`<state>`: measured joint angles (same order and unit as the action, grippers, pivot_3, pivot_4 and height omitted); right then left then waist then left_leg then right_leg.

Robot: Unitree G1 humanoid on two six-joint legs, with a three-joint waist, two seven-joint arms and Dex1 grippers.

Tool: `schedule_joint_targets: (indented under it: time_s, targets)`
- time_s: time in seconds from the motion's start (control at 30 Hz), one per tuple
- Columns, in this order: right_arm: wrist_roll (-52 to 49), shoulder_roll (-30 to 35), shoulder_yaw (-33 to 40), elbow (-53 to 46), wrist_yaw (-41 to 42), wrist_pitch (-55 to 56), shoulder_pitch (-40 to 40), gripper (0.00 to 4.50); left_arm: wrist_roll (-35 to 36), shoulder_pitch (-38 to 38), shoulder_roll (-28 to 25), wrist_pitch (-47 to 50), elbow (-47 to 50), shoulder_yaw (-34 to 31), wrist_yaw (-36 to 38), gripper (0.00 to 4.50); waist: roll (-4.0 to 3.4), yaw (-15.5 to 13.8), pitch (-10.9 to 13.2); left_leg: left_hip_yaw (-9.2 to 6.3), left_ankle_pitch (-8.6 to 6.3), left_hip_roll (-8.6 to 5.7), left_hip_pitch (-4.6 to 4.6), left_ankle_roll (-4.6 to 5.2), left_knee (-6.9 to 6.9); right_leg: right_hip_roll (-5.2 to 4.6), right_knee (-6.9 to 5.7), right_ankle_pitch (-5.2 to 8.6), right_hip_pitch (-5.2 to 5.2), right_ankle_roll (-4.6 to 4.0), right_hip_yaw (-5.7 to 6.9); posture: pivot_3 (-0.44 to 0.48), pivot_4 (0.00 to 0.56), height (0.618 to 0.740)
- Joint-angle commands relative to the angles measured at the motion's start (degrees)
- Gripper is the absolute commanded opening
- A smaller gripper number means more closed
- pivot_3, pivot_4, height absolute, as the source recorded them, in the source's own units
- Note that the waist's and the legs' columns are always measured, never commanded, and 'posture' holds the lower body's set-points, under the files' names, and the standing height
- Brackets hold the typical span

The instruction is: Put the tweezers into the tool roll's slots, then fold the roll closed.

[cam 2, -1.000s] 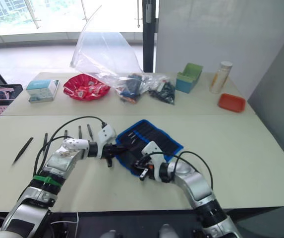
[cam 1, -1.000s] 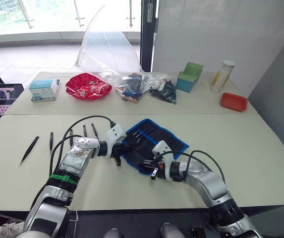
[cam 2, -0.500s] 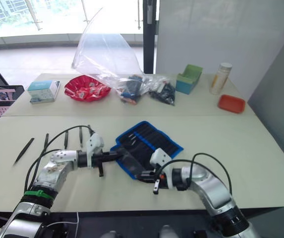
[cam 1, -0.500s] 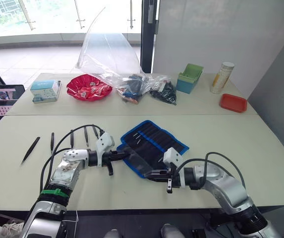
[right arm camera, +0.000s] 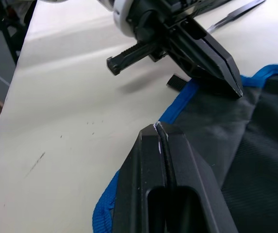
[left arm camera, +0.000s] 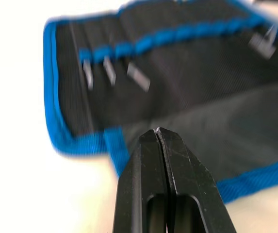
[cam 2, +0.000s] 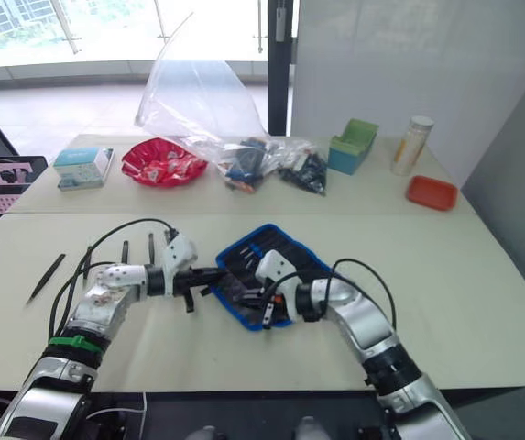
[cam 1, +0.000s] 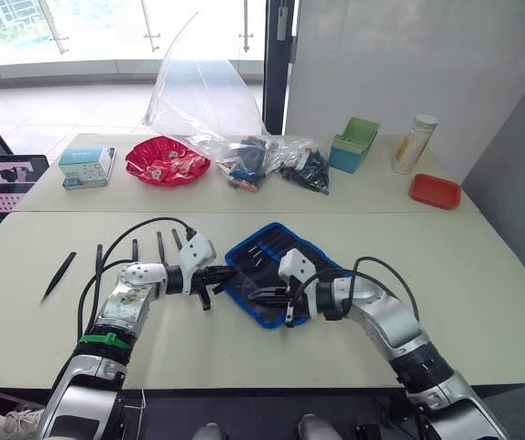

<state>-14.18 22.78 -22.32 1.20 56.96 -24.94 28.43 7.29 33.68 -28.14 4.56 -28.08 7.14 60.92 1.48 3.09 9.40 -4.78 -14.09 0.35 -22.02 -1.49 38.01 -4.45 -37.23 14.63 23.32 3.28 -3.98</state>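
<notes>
Both jaws closed, nothing gripped. L gripper (left arm camera: 157, 131) tip sits at tool roll (cam 1: 285, 261) left blue edge, possibly touching. R gripper (right arm camera: 156, 126) over roll's near corner. Tweezers (cam 1: 59, 275) lie on table (cam 1: 482, 302), left of roll.

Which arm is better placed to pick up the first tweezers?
Probably the left. The tweezers lie in a row on the table beside the left gripper, while the right gripper is over the tool roll, farther away.
</notes>
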Motion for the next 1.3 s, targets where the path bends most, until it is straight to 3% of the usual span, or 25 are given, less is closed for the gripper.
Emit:
schedule_joint_targets:
  time_s: [0.03,0.33,0.43,0.53,0.73,0.8,0.83,0.97,1.0,1.2,1.23,1.3]
  targets:
    - [3.86,2.88,-4.1,-0.87,3.11,2.88,-2.37,0.03,-1.15,-1.0,-0.88,-1.02,-0.59,0.05,-0.42,0.0,-0.01,-0.25,0.0,0.02,0.0,0.0,0.0,0.0,0.0,-0.01,0.01,0.0,-0.01,0.0,0.0,0.0,0.15,0.738]
    - [5.95,5.64,-4.75,-3.26,3.83,4.12,-5.61,0.03,-2.38,-2.03,-0.83,-7.29,-7.67,-0.46,-2.09,0.0,-0.05,-0.37,-0.09,0.05,-0.01,0.01,0.35,0.01,-0.01,0.01,0.02,0.0,-0.28,0.0,-0.02,0.0,0.15,0.738]
    - [4.12,5.74,-2.76,-5.04,3.96,4.44,-7.0,0.03,0.32,-2.27,-0.78,-8.78,-9.37,-2.88,-1.22,0.0,-0.07,-0.38,-0.14,0.06,-0.02,0.01,0.45,0.03,-0.02,0.01,0.02,0.01,-0.36,0.0,-0.03,0.0,0.15,0.738]
    - [-4.35,5.6,4.67,-12.76,5.0,4.61,-10.74,0.03,8.49,-3.53,-0.36,-6.45,-3.36,-8.22,2.49,0.0,-0.07,-0.48,-0.13,0.05,-0.02,0.02,0.42,0.03,-0.03,0.01,0.02,0.01,-0.34,0.0,-0.02,0.0,0.15,0.738]
    - [-13.89,9.87,16.05,-18.44,4.18,-2.24,-13.68,0.03,13.64,-9.74,-4.22,-1.32,9.03,-15.34,-0.58,0.0,-0.04,-0.49,-0.06,-0.01,-0.02,0.02,-0.03,0.02,0.01,-0.02,0.02,-0.01,0.02,0.0,0.0,0.0,0.15,0.738]
    - [-16.36,10.14,18.76,-17.95,4.36,-2.82,-13.48,0.0,15.81,-12.89,-5.79,1.47,13.3,-18.07,-1.71,0.53,-0.05,-0.38,-0.05,0.01,-0.02,0.05,0.03,0.03,-0.02,0.0,0.03,0.0,0.0,0.0,-0.01,0.0,0.15,0.738]
    - [-16.94,10.27,19.62,-17.25,4.51,-2.84,-13.29,0.56,16.71,-14.4,-6.47,2.57,14.87,-19.31,-2.15,0.83,-0.05,-0.34,-0.05,0.03,-0.02,0.06,0.05,0.03,-0.06,0.01,0.05,0.0,0.0,-0.01,-0.02,0.0,0.15,0.738]
    - [-17.48,12.59,22.85,-12.88,7.77,-0.49,-11.65,1.91,18.74,-23.04,-10.03,4.94,23.32,-25.25,-3.99,2.17,-0.07,-0.49,-0.03,0.09,-0.02,0.09,0.07,0.03,-0.09,0.0,0.09,0.0,-0.02,-0.01,-0.02,0.0,0.15,0.738]
    - [-17.83,12.89,23.72,-12.15,8.31,0.14,-11.31,2.1,19.55,-24.79,-10.45,5.47,24.98,-26.99,-4.73,2.39,-0.05,-0.54,-0.01,0.09,-0.02,0.1,0.06,0.02,-0.09,0.0,0.11,0.0,-0.02,-0.01,-0.02,0.0,0.15,0.738]
    - [-21.74,15.88,29.12,-5.12,12.86,-0.81,-7.44,4.22,22.18,-39.02,-11.2,5.9,30.65,-38.42,-7.51,4.44,-0.06,-0.67,0.01,0.12,-0.03,0.14,0.07,0.01,-0.12,-0.01,0.17,0.0,-0.05,-0.02,-0.01,0.0,0.15,0.738]
    - [-22.06,16.46,29.45,-4.1,13.57,-0.96,-6.88,4.48,22.34,-40.82,-11.05,5.59,30.71,-39.85,-7.72,4.5,-0.06,-0.58,0.01,0.13,-0.03,0.15,0.08,0.01,-0.12,-0.01,0.17,0.0,-0.05,-0.02,-0.01,0.0,0.15,0.738]
    - [-26.69,17.57,32.41,-0.67,15.37,-4.65,-3.68,4.48,22.36,-45.87,-10.46,3.97,29.86,-44.34,-8.27,4.5,-0.06,-0.55,0.01,0.16,-0.05,0.16,0.08,0.03,-0.15,0.0,0.2,0.01,-0.05,-0.03,-0.01,0.0,0.15,0.738]
